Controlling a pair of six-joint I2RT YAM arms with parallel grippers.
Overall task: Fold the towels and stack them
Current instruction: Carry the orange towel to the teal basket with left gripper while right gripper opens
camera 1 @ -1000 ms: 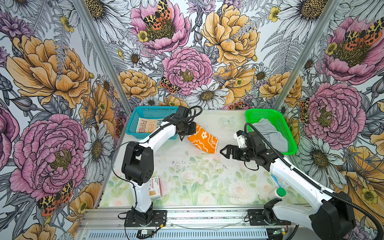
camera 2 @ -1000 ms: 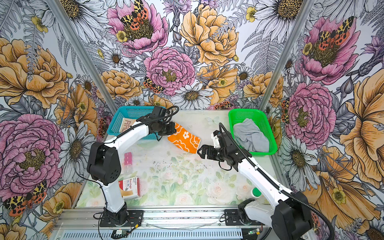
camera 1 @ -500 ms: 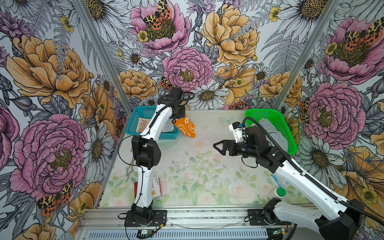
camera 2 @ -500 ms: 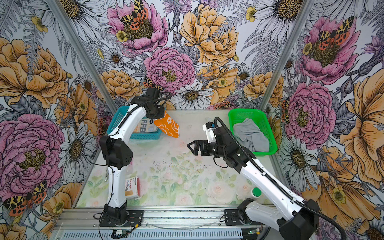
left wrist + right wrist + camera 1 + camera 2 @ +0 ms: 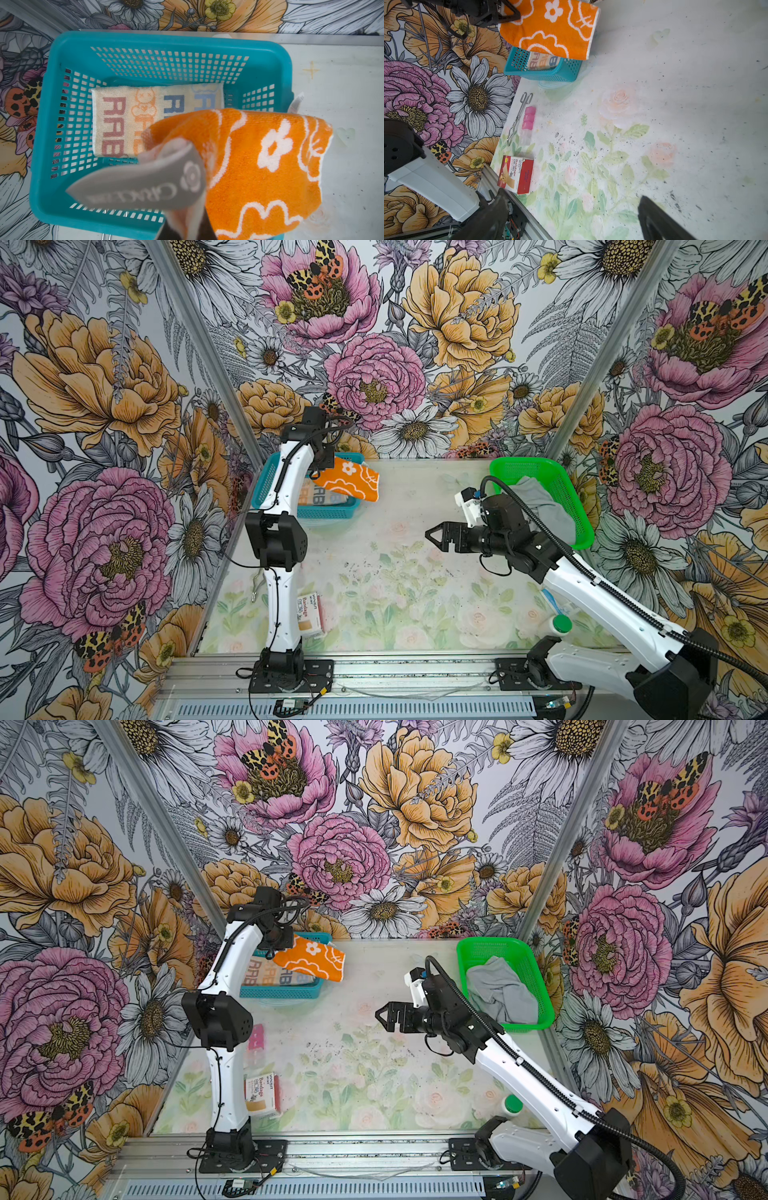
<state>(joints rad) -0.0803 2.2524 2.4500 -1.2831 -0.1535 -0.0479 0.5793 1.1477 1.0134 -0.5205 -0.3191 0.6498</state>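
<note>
An orange towel (image 5: 349, 483) with white flowers hangs folded over the right rim of the blue basket (image 5: 324, 514), and my left gripper (image 5: 323, 467) is shut on its left edge. In the left wrist view the orange towel (image 5: 259, 166) and its grey label (image 5: 145, 182) hide the jaws. The folded cream RABBIT towel (image 5: 124, 120) lies flat inside the blue basket (image 5: 52, 104). A crumpled grey towel (image 5: 540, 502) sits in the green basket (image 5: 523, 466) at the back right. My right gripper (image 5: 432, 536) hovers open over mid-table, holding nothing.
A red-and-white bandage box (image 5: 309, 616) lies at the front left beside the left arm's base. Metal tongs (image 5: 519, 116) and pink-capped tubes (image 5: 527, 122) lie along the left table edge. A white bottle with a green cap (image 5: 559, 624) stands at the front right.
The left arm has lifted the orange towel off the table and carried it back and left to the blue basket. The right gripper has drifted left toward mid-table, still open.
</note>
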